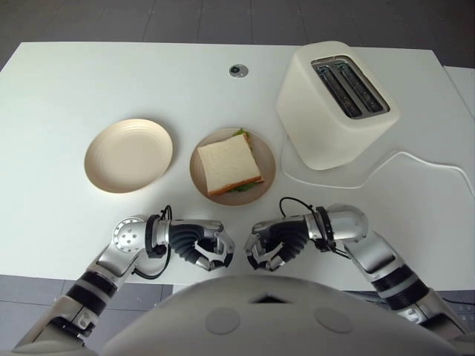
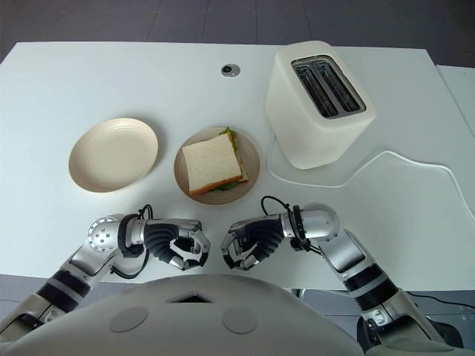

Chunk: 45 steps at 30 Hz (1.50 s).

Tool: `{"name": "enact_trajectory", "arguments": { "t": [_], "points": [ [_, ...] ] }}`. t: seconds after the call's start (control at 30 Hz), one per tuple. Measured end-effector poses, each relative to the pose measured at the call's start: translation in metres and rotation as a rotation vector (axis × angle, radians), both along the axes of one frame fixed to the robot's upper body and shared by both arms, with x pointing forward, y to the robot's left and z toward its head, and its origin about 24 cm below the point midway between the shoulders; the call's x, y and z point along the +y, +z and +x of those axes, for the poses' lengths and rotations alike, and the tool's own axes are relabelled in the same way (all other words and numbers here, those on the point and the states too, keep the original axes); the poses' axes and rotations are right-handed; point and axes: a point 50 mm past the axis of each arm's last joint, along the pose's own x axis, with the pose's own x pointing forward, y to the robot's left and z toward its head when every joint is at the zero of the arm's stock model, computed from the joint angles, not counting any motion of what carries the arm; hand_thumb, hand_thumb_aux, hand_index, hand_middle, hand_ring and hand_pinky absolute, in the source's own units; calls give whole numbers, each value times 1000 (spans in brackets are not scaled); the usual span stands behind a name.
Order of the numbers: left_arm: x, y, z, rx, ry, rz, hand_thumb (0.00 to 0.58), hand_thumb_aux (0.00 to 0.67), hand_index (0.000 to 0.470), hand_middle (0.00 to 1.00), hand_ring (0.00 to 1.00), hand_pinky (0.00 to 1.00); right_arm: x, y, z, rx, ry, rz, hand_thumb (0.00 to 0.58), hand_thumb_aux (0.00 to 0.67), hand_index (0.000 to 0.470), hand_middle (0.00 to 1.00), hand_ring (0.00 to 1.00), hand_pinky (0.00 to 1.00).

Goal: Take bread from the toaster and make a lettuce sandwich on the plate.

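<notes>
Close to the near edge of the table [image 1: 67,89], the left hand [image 1: 202,245] and the right hand [image 1: 273,245] sat side by side. Both had their fingers curled in, and both held nothing. Just past them, in the middle of the table, sat the brown plate [image 1: 267,159] with the sandwich [image 1: 228,165] on it. A bit of green lettuce [image 1: 241,134] peeked out from under the top bread. The job looked about done. To the left of it was an empty cream plate [image 1: 128,156]. Farther back, toward the far right corner, stood the white toaster [image 1: 326,130], and its slots [image 1: 349,87] looked empty. Its white cord [image 1: 415,159] ran across the table to the right edge. A small round metal cap [image 1: 238,71] sat near the far edge. The plate was very near the hands, so if a hand swung forward it could bump the plate. That could make the top bread slide off. The right arm was also close to the cord, so it could snag it and pull the toaster.
</notes>
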Motion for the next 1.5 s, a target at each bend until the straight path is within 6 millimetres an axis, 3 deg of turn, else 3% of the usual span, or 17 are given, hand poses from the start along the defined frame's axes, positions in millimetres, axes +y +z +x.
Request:
{"name": "enact_trajectory", "arguments": {
  "t": [0.23,0.4,0.43,0.47,0.53,0.57,0.63,0.7,0.73,0.77,0.8,0.83,0.87,0.9,1.1,1.17,1.5],
  "points": [
    [-1,-5,20,-113,107,28,580,670,470,1000,1000,1000,10,-4,43,-221,-204,-23,580,670,470,1000,1000,1000],
    [8,0,81,-375,484,83,580,670,470,1000,1000,1000,1,-5,101,-419,-561,-90,580,670,470,1000,1000,1000],
    [10,1,88,-420,531,100,527,468,328,1000,1000,1000,2,-5,105,-442,-591,-88,580,670,470,1000,1000,1000],
    [13,1,95,-467,587,117,472,381,267,1000,1000,1000,3,-7,108,-458,-627,-84,580,670,470,1000,1000,1000],
    [20,0,104,-549,687,150,96,58,41,1000,1000,1000,3,-8,114,-504,-692,-73,580,670,470,1000,1000,1000],
    [22,0,107,-577,725,148,0,0,0,1000,1000,1000,3,-8,115,-510,-719,-62,580,670,470,1000,1000,1000],
    [26,6,112,-617,797,107,0,0,0,961,961,961,4,-8,115,-515,-775,-25,580,670,470,1000,1000,1000],
    [26,15,115,-628,850,21,0,0,0,741,741,741,3,-8,114,-510,-826,18,580,670,470,1000,1000,1000],
    [24,22,116,-612,869,-52,0,0,0,341,341,341,2,-7,113,-508,-848,35,580,670,470,925,925,925],
    [22,30,115,-592,877,-136,0,0,0,204,204,204,-1,-6,113,-495,-885,58,564,560,393,867,867,867],
    [21,36,115,-578,880,-191,0,0,0,94,94,94,-3,-4,113,-490,-910,77,422,321,225,761,761,761],
    [19,49,111,-530,884,-333,0,0,0,4,4,4,-7,6,116,-496,-980,141,0,0,0,569,569,569],
    [19,59,107,-504,878,-426,0,0,0,0,0,0,-10,16,117,-510,-1029,198,0,0,0,239,239,239],
    [20,67,103,-481,869,-502,0,0,0,0,0,0,-12,25,118,-515,-1069,261,0,0,0,0,0,0],
    [25,121,82,-461,850,-853,0,0,0,0,0,0,-37,104,97,-561,-1206,898,0,0,0,0,0,0],
    [27,134,78,-495,869,-909,0,0,0,0,0,0,-47,118,90,-609,-1211,984,0,0,0,0,0,0],
    [23,122,80,-484,925,-838,0,0,0,0,0,0,-45,124,80,-633,-1166,1032,0,0,0,0,0,0]
  ]
}}
